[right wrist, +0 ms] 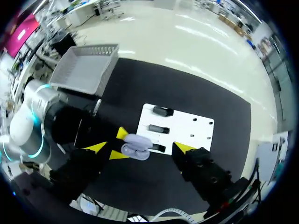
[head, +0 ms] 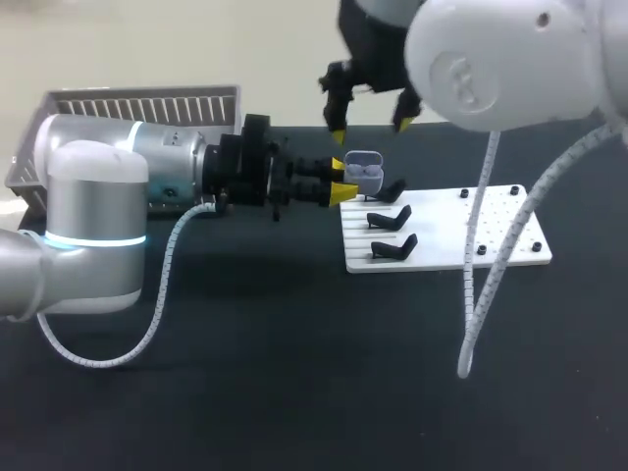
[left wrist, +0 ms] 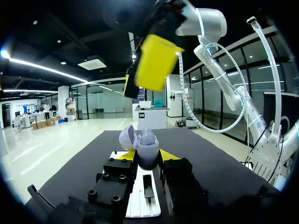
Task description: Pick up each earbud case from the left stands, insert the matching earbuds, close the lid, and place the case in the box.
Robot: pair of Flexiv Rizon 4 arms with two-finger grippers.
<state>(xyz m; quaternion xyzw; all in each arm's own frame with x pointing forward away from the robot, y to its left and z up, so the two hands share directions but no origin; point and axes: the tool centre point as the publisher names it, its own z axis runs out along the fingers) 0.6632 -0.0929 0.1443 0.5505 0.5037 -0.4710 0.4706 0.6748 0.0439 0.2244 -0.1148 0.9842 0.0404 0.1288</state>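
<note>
In my clenched left claw (left wrist: 147, 156) sits the open lavender earbud case (left wrist: 145, 145); my released right claw (head: 370, 128), above it, probably closes the lid next.

A black worktop (head: 294, 383) is stretching across the scene. A white base plate (head: 442, 228) is lying flat on it toward the right side, with small black screws (head: 514, 190) sitting near its corners.
</note>
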